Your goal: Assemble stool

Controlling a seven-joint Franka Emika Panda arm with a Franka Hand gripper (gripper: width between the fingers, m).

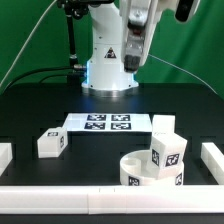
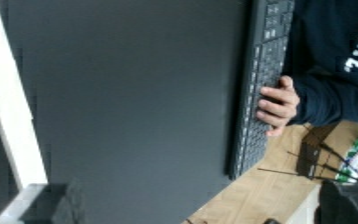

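Observation:
The round white seat (image 1: 148, 170) lies near the table's front at the exterior view's right. One tagged leg (image 1: 167, 152) stands on it. A second leg (image 1: 163, 124) stands just behind it. A third leg (image 1: 52, 143) lies on the table at the exterior view's left. My gripper (image 1: 136, 52) is raised high above the table's back, far from all parts. In the wrist view my gripper (image 2: 194, 214) holds nothing, and two blurred fingers show, one at each side, so the jaws stand apart. No stool part shows in the wrist view.
The marker board (image 1: 105, 122) lies in the middle in front of the robot base (image 1: 108, 60). White border blocks stand at the left (image 1: 5, 155), right (image 1: 212, 157) and front (image 1: 90, 196) edges. The wrist view shows a keyboard (image 2: 265, 90) and a person's hand (image 2: 279, 105) off the table.

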